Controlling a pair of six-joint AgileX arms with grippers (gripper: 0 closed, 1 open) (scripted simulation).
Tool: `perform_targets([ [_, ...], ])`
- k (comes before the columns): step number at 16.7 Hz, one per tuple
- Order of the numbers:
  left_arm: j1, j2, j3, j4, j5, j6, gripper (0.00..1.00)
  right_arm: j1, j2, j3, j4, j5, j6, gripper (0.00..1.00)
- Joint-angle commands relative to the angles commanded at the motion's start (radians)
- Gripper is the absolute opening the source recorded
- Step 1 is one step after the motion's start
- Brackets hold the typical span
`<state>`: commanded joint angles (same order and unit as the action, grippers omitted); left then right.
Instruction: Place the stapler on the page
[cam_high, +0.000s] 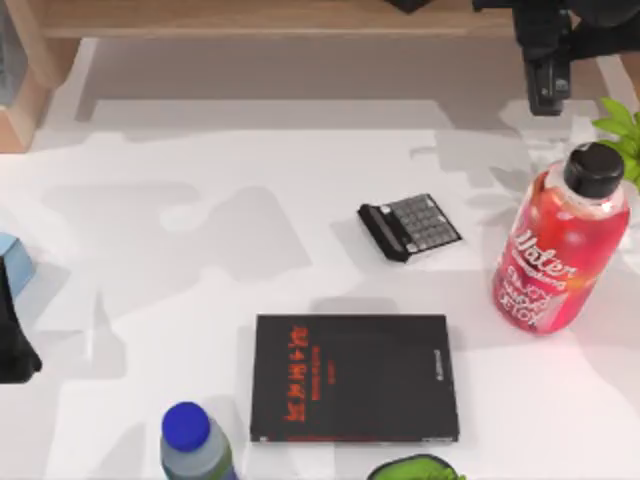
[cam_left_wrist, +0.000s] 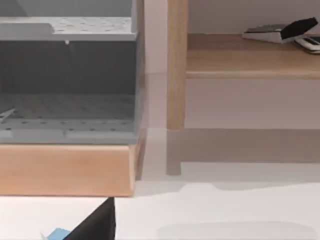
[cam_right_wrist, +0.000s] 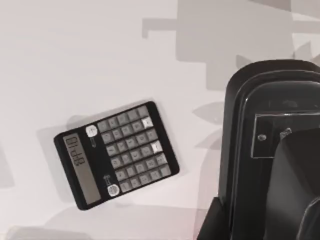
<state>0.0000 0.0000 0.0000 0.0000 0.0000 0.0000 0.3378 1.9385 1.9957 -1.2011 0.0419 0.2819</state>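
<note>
The page (cam_high: 355, 378) is a flat black book cover with red characters along its left side, lying at the front middle of the table. A small black calculator (cam_high: 410, 227) with grey keys sits behind it, a little to the right, and appears again in the right wrist view (cam_right_wrist: 117, 152). My right gripper (cam_high: 545, 95) hangs at the table's back right, well behind the calculator. My left gripper (cam_high: 12, 350) rests at the left edge. A white-and-black thing (cam_left_wrist: 280, 31) shaped like a stapler lies on a wooden shelf (cam_left_wrist: 240, 60).
A red drink bottle (cam_high: 560, 250) stands at the right, green leaves (cam_high: 625, 135) behind it. A blue-capped bottle (cam_high: 195, 445) and a green object (cam_high: 415, 468) sit at the front edge. A light blue item (cam_high: 12, 262) is at the left. A grey bin (cam_left_wrist: 65, 85) stands beside the shelf.
</note>
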Motion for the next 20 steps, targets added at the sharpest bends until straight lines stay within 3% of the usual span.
perform_targets([
  [11, 0.000, 0.000, 0.000, 0.000, 0.000, 0.000, 1.00, 0.436, 0.041, -0.298, 0.117, 0.028, 0.461, 0.00],
  [20, 0.000, 0.000, 0.000, 0.000, 0.000, 0.000, 1.00, 0.540, 0.086, -0.420, 0.143, 0.037, 0.601, 0.00],
])
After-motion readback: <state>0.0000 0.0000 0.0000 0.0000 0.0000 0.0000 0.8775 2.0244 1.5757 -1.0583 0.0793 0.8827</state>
